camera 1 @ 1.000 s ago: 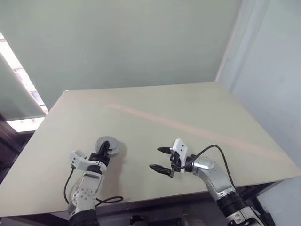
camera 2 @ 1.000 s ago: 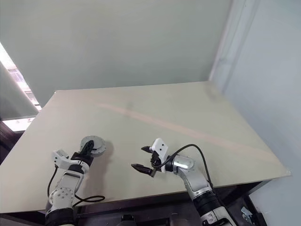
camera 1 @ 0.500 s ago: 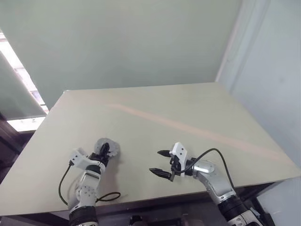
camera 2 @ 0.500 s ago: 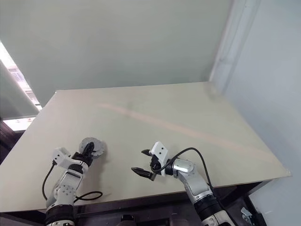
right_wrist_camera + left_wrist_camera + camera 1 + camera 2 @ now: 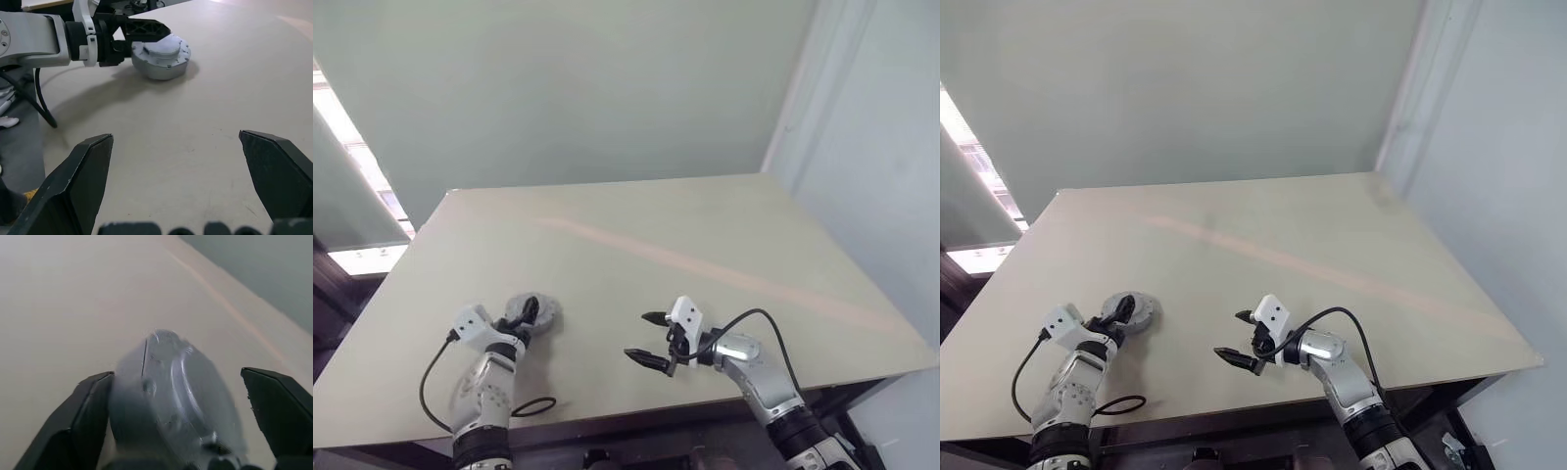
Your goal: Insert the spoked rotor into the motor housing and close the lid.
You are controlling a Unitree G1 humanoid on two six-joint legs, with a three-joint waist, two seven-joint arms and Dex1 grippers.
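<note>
A round grey unit stands on the table at the near left; its flat grey lid [image 5: 164, 46] sits on top of the motor housing [image 5: 157, 69]. The spoked rotor is hidden. My left gripper [image 5: 525, 315] is open, with its fingers [image 5: 146, 28] on either side of the unit; the unit [image 5: 171, 387] fills most of the gap between them. My right gripper [image 5: 637, 336] hovers open over bare table to the right of the unit, pointing towards it, with nothing in it.
The beige table [image 5: 685, 225] stretches far ahead and to the right. A black cable [image 5: 536, 406] loops on it beside my left arm near the front edge. A pale wall [image 5: 871, 147] stands close on the right.
My left gripper has opened from its hold on the grey unit, rolled at the wrist and shifted slightly left. The unit has been lowered onto the table, a little left and nearer. The right gripper has kept still.
</note>
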